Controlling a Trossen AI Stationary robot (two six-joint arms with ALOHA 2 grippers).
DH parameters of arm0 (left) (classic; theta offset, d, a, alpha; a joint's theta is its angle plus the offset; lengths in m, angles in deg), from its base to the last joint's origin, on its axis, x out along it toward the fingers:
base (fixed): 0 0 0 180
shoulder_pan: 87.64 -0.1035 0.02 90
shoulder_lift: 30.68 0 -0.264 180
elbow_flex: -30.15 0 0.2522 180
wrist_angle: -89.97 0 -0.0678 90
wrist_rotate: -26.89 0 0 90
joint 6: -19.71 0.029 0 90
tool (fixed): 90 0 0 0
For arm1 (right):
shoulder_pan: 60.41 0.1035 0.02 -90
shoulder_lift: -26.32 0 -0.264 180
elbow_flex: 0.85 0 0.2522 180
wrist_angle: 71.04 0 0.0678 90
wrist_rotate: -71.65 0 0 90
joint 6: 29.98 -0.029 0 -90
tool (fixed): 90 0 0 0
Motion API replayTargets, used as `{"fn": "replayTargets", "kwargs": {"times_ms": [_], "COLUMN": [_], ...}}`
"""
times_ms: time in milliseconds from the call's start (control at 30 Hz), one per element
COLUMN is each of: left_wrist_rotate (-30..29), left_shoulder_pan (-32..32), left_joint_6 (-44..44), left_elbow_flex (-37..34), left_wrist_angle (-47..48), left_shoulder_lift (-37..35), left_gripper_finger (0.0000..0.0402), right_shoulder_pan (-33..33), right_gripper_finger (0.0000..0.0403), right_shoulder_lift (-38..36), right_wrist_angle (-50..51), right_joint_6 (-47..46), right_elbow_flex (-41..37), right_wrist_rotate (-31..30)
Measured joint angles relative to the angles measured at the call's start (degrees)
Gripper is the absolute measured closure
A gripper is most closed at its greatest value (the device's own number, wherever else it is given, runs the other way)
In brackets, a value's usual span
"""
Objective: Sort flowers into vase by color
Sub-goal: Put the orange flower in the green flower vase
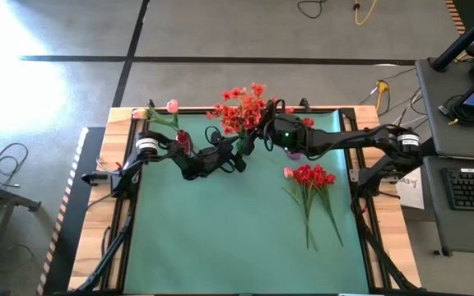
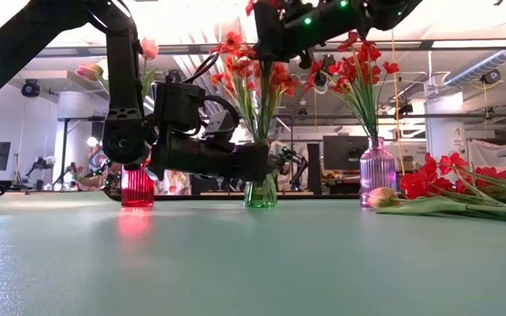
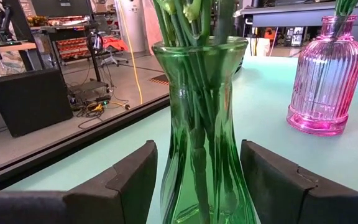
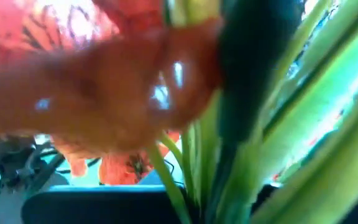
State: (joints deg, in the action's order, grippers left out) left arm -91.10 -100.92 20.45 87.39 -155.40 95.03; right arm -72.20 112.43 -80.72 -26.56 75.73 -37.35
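Left pincer (image 3: 197, 186) clasps green vase (image 3: 199, 124); right pincer (image 1: 263, 125), pressed together, carries no readable writing.

This is looking like a robotics lab or workshop. Beyond the left gripper (image 3: 194, 186), a bare concrete floor (image 3: 104, 118) is showing loose cables (image 3: 98, 106), a black box (image 3: 30, 99) and a rolling chair (image 3: 107, 50). Beside the table, a keyboard (image 1: 471, 187) is lying.
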Motion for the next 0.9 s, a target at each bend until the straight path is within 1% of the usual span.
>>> {"fn": "replayTargets", "kwargs": {"times_ms": [267, 467, 667, 900], "left_wrist_rotate": [0.00, 0.00, 0.01, 0.02], "left_shoulder_pan": [0.00, 0.00, 0.00, 0.00], "left_joint_6": [0.00, 0.00, -0.02, -0.02], "left_elbow_flex": [0.00, 0.00, 0.00, 0.00], "left_wrist_angle": [0.02, 0.22, 0.29, 0.33], "left_shoulder_lift": [0.00, 0.00, 0.00, 0.00], "left_gripper_finger": [0.0192, 0.0192, 0.0192, 0.0192], "right_shoulder_pan": [-0.04, 0.02, 0.00, -0.24], "right_gripper_finger": [0.0392, 0.0392, 0.0392, 0.0392], "right_shoulder_lift": [4.14, 6.63, 7.65, 8.21], "right_wrist_angle": [-0.07, 0.45, 3.02, 4.32], "right_joint_6": [0.23, 2.20, 2.76, 2.63], "right_elbow_flex": [2.20, 4.75, 6.44, 6.38], "right_wrist_rotate": [0.01, 0.04, 0.03, -0.07]}}
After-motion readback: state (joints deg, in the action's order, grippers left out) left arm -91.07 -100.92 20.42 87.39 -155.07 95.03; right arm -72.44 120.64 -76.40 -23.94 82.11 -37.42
